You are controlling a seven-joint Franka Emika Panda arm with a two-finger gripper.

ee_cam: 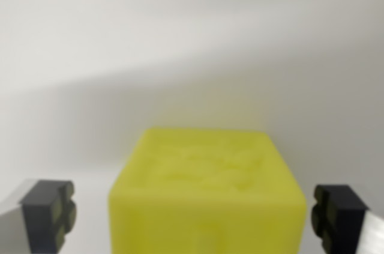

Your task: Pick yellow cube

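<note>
Approach looks finished: the yellow cube (207, 197) sits on the pale counter (180, 56), centred between the two dark fingers (49, 213), which stand spread wide with a gap on each side. By my reading, closing squarely on the cube's side faces comes next, then lifting.

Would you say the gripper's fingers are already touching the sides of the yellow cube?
No, the yellow cube sits between the fingers, with a visible gap of white surface on each side, so the gripper is open.
</note>
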